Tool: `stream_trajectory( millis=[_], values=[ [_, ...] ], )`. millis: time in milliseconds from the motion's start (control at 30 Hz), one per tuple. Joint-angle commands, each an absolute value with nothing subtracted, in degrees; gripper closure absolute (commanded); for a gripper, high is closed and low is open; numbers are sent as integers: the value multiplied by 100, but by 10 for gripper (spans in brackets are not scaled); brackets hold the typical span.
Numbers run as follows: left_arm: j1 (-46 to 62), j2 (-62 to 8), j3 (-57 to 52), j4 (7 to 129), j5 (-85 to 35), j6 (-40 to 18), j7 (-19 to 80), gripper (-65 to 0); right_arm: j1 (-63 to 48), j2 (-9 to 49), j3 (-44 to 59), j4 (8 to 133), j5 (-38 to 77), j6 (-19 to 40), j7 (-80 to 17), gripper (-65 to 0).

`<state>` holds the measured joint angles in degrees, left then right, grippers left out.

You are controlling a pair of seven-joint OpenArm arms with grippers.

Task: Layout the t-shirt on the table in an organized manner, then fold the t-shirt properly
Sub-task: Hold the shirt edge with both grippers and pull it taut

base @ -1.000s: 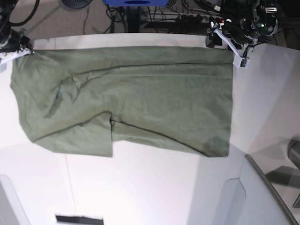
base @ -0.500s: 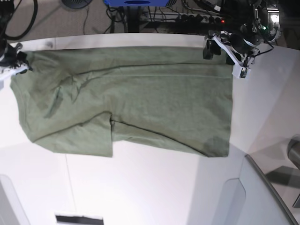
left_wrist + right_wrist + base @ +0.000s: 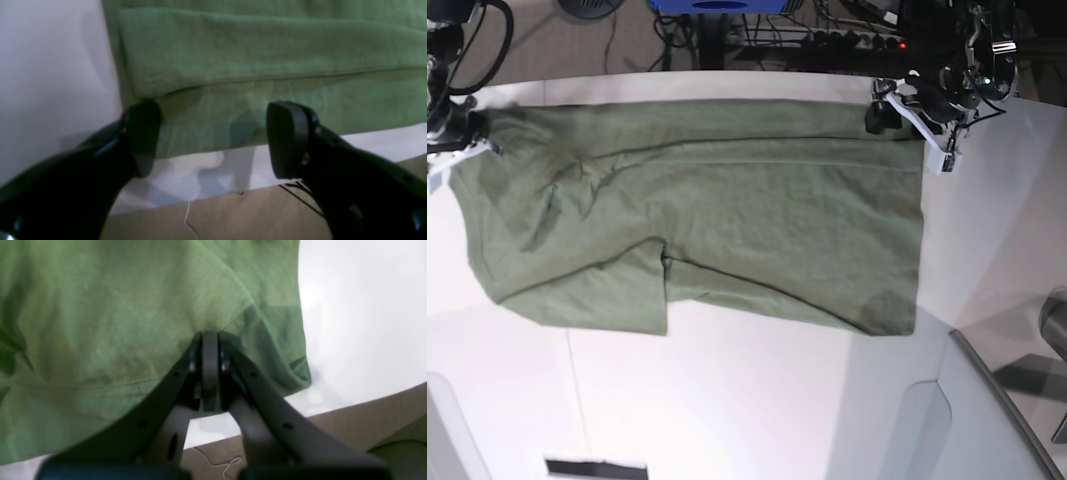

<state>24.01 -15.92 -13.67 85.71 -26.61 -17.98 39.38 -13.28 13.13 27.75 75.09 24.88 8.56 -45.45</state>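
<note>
Shirt spread along the far edge, one corner pinched

Olive-green cotton, soft and matte, the t-shirt [image 3: 697, 215] lies across the far half of the tabletop [image 3: 727, 400], its long upper edge running just beside the far edge. A long strip along that edge is folded over, making a straight crease; shallow wrinkles gather toward the far left corner, and the near hem runs slanted with a step in it. The tabletop is white, smooth and dull, crossed by thin seam lines. A grey angled panel [image 3: 987, 420] with a dark edge stands at the near right corner. Beyond the far edge are tan floor, dark cables [image 3: 827, 30] and a blue object [image 3: 717, 5].

At the far left corner, the right pincer [image 3: 210, 340] is closed tight, its black fingers pressed together with a bunched edge of the shirt caught between them. At the shirt's far right corner, the left pincer [image 3: 211, 140] stands wide apart over the cloth's edge, its rounded black pads holding nothing.
</note>
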Motion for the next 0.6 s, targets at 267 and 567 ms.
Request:
stream_trajectory(
  millis=[267,567],
  values=[
    [2721,-1684,-1367,8602,-2624,-1745,4066,-476,-1578,1385,2818,7574,2475,857,-4593,-3],
    [3002,-1684,-1420,8945,-2624,-1745,4066,-476,-1727,1235,2818,8057,2457,857,-4646,-2]
  ],
)
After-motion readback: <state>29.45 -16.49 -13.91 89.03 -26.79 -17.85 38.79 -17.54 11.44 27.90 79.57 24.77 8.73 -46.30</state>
